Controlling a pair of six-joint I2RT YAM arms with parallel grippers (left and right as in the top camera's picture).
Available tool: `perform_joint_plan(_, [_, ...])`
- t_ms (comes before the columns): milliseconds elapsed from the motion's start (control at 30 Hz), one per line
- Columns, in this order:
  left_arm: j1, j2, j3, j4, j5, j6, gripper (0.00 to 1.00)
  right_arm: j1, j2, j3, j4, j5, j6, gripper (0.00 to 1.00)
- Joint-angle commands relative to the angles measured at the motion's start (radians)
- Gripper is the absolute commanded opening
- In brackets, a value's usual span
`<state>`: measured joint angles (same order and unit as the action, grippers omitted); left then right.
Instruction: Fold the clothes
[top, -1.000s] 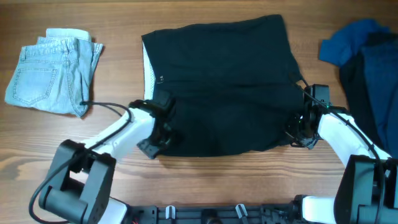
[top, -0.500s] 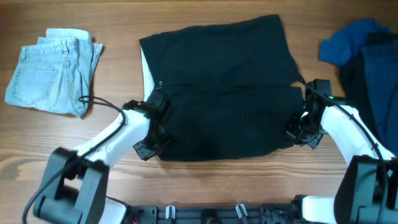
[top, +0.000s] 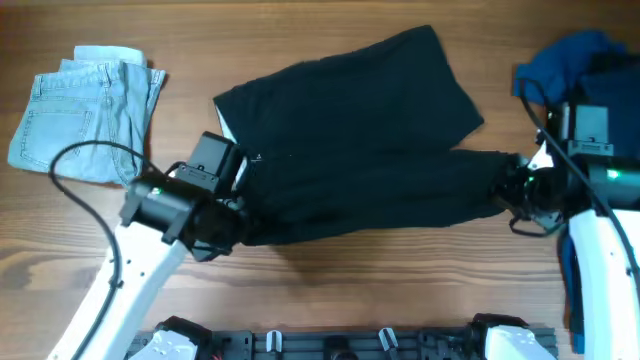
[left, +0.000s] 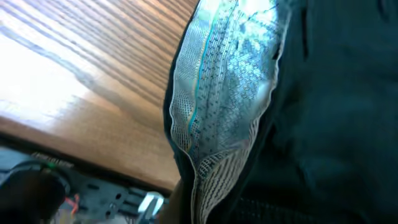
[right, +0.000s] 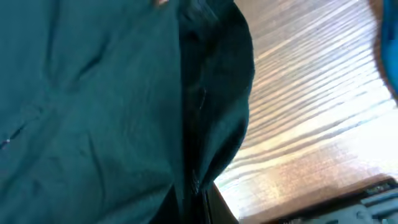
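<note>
Raised above the surface, the left end effector is clamped narrowly on the left near corner of the black shorts. Its fingers are hidden under its own housing in the overhead view and cannot be made out in the left wrist view. The right part of that view is filled by dark cloth and the pale mesh waistband, which is turned outward. The right end effector is likewise closed on the shorts' right near corner. Mostly folded black fabric and wood grain are seen from the right wrist, and the fingertips are lost in the cloth. Between the two grips the near hem is drawn into a taut, bunched band. That band is lifted clear of the surface. Farther back, the rest of the shorts is spread flat and skewed, its far corner toward the right. Well apart at the far left, light-blue denim shorts are laid folded. At the far right, a royal-blue garment and a navy garment are heaped together, cut off by the frame and partly covered by the right arm.
</note>
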<state>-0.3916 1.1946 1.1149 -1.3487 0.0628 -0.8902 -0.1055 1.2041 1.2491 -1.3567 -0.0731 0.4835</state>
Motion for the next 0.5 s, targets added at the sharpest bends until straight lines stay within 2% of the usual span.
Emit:
perform_joint_plan(0, [0.008,-0.043,0.111,-0.064,-0.027,0.02,0.04,0.002,-0.024,0.109,-0.024,0.027,-0.037,0.04])
perform_joint_plan(133, [0.008,-0.053,0.145,0.008,-0.153,0.02,0.04,0.002,0.023,0.138,0.016,0.027,-0.048,0.04])
perform_joint_plan(267, [0.009,-0.012,0.145,0.134,-0.218,0.024,0.04,0.002,0.235,0.24,0.018,0.027,-0.089,0.04])
perform_joint_plan(333, [0.009,0.02,0.145,0.181,-0.282,0.024,0.04,0.002,0.36,0.349,0.034,0.027,-0.096,0.04])
perform_joint_plan(467, [0.045,0.09,0.145,0.227,-0.374,0.024,0.13,0.002,0.521,0.471,0.093,-0.025,-0.172,0.04])
